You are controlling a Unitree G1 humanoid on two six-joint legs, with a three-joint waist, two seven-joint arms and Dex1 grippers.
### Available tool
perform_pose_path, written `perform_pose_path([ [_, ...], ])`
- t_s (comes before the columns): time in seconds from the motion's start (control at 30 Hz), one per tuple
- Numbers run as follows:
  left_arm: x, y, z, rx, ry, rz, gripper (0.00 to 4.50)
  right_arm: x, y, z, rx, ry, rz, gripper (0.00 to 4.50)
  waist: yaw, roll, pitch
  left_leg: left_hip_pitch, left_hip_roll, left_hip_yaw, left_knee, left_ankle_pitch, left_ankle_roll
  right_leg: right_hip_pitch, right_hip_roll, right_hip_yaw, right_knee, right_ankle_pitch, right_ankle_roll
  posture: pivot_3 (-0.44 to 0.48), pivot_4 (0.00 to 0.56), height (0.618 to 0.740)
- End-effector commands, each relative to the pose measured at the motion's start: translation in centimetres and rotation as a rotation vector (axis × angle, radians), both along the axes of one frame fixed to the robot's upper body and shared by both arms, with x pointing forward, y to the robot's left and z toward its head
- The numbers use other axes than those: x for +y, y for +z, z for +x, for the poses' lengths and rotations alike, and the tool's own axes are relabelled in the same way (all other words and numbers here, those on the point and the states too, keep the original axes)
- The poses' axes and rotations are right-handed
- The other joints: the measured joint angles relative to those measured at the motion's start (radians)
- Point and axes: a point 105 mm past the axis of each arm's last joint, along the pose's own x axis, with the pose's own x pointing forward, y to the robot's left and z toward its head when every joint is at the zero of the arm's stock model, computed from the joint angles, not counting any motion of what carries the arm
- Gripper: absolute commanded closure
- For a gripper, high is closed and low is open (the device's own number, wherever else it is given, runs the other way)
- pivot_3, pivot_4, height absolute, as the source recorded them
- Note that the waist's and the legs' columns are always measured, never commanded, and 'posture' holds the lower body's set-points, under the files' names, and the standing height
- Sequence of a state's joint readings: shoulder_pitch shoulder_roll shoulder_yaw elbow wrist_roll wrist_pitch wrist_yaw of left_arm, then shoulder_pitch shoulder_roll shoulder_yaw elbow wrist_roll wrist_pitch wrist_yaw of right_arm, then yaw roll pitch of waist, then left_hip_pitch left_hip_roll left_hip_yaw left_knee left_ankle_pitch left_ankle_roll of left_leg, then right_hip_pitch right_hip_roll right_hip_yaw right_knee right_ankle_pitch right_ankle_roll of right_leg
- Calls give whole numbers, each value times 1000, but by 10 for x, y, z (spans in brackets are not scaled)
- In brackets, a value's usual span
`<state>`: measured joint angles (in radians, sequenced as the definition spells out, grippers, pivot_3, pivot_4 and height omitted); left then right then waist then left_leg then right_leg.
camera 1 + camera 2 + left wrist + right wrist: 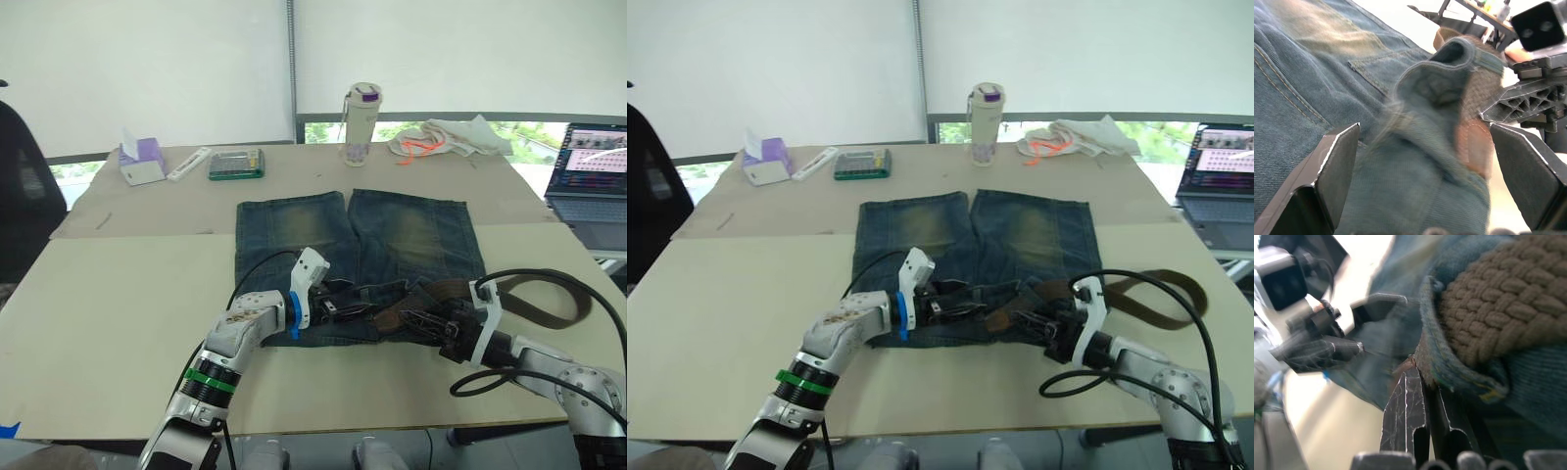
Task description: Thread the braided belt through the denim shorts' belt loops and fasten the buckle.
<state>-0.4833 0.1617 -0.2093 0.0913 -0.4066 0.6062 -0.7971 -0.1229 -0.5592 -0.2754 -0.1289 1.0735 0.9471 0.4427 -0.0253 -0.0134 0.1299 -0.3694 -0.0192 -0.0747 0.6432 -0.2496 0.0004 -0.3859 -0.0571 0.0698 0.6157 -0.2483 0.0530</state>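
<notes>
Braided belt [534, 290] lies across the waistband of the denim shorts [411, 230], near the table's [118, 294] front edge; its free length loops out past the shorts' right side toward the right edge. Shorts lie flat mid-table, legs pointing to the far edge, waistband bunched up between the two grippers. Right wrist view shows the woven strap sitting inside a fold of denim. Right gripper [1425, 396] has its fingers pressed together, pinching the belt near its leather end. Left gripper [1425, 161] is spread wide, fingers [1337, 161] either side of the raised denim fold, not clamping it. Along the far edge: bottle [361, 123], white cloth [451, 137], tissue box [140, 161], green case [236, 164]. Laptop [591, 171] off the far right corner.
</notes>
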Motion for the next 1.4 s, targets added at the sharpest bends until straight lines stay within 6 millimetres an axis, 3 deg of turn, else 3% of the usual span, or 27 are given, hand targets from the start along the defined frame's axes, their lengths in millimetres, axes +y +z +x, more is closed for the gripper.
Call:
perform_pose_path([
  [0.03, -4, 11, 0, -47, -8, -33, 24, 15, 1, -23, 16, 192, -57, 4500, 11, 5, 1, 0, -2, 0, 0, 0, 0, 0, -1, 0, 0, 0, -1, 0, 150, 740],
  [0.07, -4, 11, -1, -47, -10, -33, 24, 18, -3, -26, 27, 215, -69, 4500, 13, 6, 0, 0, -3, 1, 0, 0, 1, -1, -2, 1, 0, 1, -1, 0, 150, 740],
  [0.13, -4, 11, -1, -49, -10, -33, 24, 7, 2, -7, -3, 76, -17, 4500, 11, 5, -1, 0, -2, 0, 0, -1, 3, 0, 0, 0, 0, 0, 0, 0, 150, 740],
  [0.23, -2, 12, 2, -52, 4, -34, 24, 14, 5, -16, -8, 158, -17, 4500, 11, 4, 0, 0, -1, -1, -1, -1, 3, 0, 0, 0, 0, 1, -2, 0, 150, 740],
  [0.3, -1, 12, 2, -52, 6, -34, 24, 13, 13, -11, -12, 115, 95, 4500, 11, 3, 0, 0, -3, 0, 0, -1, 3, 0, -2, 0, 0, 1, -2, 0, 150, 740],
  [0.37, 0, 12, 3, -52, 9, -34, 24, 17, 15, -18, -8, 168, 120, 4500, 10, 4, 0, 0, -2, 0, 0, -1, 3, 0, -1, 0, 0, 1, -2, 0, 150, 740],
  [0.5, 1, 12, 3, -55, 10, -33, 24, -7, 17, 16, -14, -110, 190, 4500, 7, 4, 0, 0, -1, 0, 0, -1, 3, 0, -1, 0, 0, 1, -2, 0, 150, 740],
  [0.77, 4, 10, 4, -51, 22, -31, 24, 19, 10, 9, 16, -9, 111, 4500, 12, 6, 0, -1, -3, 0, 0, -1, 3, -1, -2, 0, 0, 1, -2, 0, 150, 740],
  [1.07, 6, 7, 4, -54, 29, -21, 24, 51, 27, -1, 9, 99, 243, 4500, 3, 6, 0, 0, -1, -1, -1, -1, 3, -1, 0, 0, 1, 1, -2, 0, 150, 740],
  [1.23, 6, 6, 5, -52, 43, -26, 24, 66, 12, -5, 50, 124, 163, 4500, 3, 6, 0, 0, -1, -1, -1, -1, 3, -1, 0, 0, 1, 1, -2, 0, 150, 740],
  [1.33, 6, 5, 6, -53, 48, -26, 24, 73, 14, -7, 63, 129, 245, 4500, 3, 6, 0, 0, -1, -1, -1, -1, 3, -1, 0, 0, 1, 1, -2, 0, 150, 740],
  [1.4, 7, 4, 6, -54, 54, -26, 24, 66, 14, -3, 63, 84, 289, 4500, 3, 6, 0, 0, -1, -1, -1, -1, 3, -1, 0, 0, 1, 1, -2, 0, 150, 740],
])
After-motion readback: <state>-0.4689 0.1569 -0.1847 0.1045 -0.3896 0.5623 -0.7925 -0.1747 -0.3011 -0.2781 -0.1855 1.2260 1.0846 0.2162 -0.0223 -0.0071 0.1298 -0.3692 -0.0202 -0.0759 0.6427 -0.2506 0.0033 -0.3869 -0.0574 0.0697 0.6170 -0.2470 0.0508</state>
